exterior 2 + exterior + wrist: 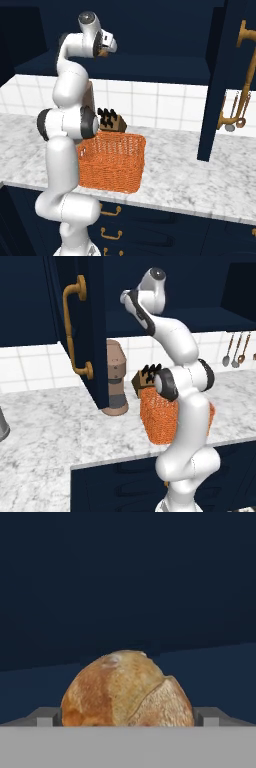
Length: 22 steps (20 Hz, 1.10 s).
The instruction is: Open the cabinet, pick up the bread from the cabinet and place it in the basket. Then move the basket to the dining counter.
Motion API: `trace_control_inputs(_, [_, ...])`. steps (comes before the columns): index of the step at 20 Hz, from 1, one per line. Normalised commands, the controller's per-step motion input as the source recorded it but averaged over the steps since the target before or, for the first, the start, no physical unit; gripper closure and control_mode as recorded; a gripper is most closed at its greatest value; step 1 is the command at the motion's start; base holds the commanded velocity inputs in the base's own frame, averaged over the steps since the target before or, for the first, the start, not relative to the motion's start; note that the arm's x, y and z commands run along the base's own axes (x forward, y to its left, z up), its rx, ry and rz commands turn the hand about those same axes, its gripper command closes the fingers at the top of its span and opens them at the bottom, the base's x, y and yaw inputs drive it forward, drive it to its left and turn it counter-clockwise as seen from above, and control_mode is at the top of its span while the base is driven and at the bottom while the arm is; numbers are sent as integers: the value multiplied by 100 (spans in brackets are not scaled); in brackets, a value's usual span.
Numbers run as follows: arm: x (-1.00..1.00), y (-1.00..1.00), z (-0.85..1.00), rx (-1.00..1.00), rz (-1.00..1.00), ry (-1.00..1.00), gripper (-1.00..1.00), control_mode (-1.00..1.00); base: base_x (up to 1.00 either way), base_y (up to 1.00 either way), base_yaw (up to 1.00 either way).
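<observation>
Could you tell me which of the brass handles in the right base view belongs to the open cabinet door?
The long curved brass handle at upper right, mounted on the swung-out door. The small brass pulls sit on closed drawer fronts below the worktop.

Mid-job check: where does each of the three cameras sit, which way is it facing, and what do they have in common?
Left base view: behind the arm on its left, looking forward over the worktop at the open cabinet door, coffee machine and basket; the arm rises at lower right.
Right base view: behind on the right, same worktop, basket, knife block; the arm rises at left, gripper inside the cabinet.
Hand view: on the hand, facing the bread between open fingertips.
Both base views share the basket.
</observation>
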Motion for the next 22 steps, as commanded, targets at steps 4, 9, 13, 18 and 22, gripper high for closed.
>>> trace_control_inputs(4, [-32, 9, -8, 2, 6, -39, 100, -100, 0, 0, 0])
trace_control_inputs(9, [-84, 0, 9, 0, 3, -35, 100, -100, 0, 0, 0])
trace_control_inputs(13, [-100, 0, 18, 1, 4, -31, 100, -100, 0, 0, 0])
trace_control_inputs(18, [-100, -3, 27, 0, 3, -4, 100, -100, 0, 0, 0])
trace_control_inputs(22, [-100, -19, 69, 0, 4, -6, 100, -100, 0, 0, 0])
